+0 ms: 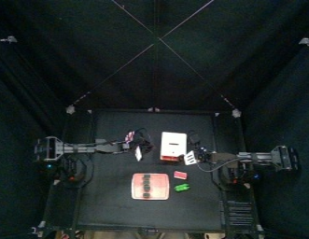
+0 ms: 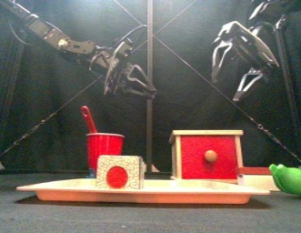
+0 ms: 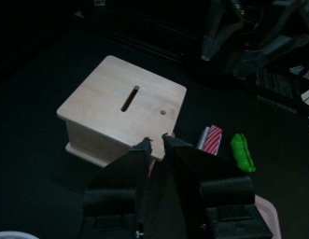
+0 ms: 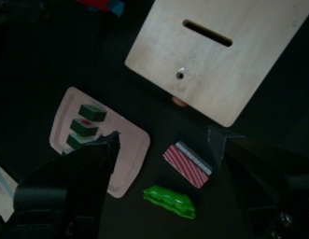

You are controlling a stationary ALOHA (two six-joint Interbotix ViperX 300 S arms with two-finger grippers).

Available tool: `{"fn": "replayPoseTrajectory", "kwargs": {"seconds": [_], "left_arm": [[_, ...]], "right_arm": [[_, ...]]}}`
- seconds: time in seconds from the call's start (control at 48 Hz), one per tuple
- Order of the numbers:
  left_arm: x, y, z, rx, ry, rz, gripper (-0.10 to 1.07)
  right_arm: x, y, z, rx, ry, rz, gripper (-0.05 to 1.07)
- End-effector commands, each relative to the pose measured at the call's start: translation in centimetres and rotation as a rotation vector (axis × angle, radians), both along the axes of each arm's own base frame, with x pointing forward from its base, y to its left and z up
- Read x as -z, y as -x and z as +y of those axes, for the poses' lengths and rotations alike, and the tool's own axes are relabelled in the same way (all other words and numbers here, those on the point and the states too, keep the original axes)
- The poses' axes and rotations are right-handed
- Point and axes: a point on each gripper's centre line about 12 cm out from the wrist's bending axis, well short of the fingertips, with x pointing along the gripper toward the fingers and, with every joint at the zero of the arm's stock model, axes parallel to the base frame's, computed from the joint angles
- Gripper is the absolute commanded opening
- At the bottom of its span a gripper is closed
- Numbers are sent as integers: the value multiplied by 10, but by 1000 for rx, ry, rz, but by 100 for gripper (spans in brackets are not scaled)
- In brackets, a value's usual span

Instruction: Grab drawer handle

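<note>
The drawer [image 2: 207, 156], a pale wooden box with a red front and round knob, stands near the table's [image 1: 113, 126] back edge, right of centre. The left gripper [image 3: 158, 147] hangs above it with jaws partly open; the right gripper [image 4: 169, 149] hovers spread wide, probably a little forward of the box. To grip well, the open claw should come down level with the small smooth knob and close squarely. A flat pinkish tray [image 1: 149, 186] lies toward the front edge.
</note>
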Motion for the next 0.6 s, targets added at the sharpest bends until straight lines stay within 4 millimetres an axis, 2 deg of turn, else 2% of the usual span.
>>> {"fn": "replayPoseTrajectory", "kwargs": {"seconds": [0.0,0.208,0.458,0.583], "left_arm": [[-12,-7,3,-2,-11,-34,62],[-11,-17,6,-6,-8,-47,62],[-4,-40,15,-17,1,-43,62],[-5,-49,20,-29,10,-53,57]], "right_arm": [[1,0,9,22,34,-40,104],[26,4,22,97,90,-100,104],[56,4,34,155,119,-162,104],[67,-1,40,164,113,-148,104]]}}
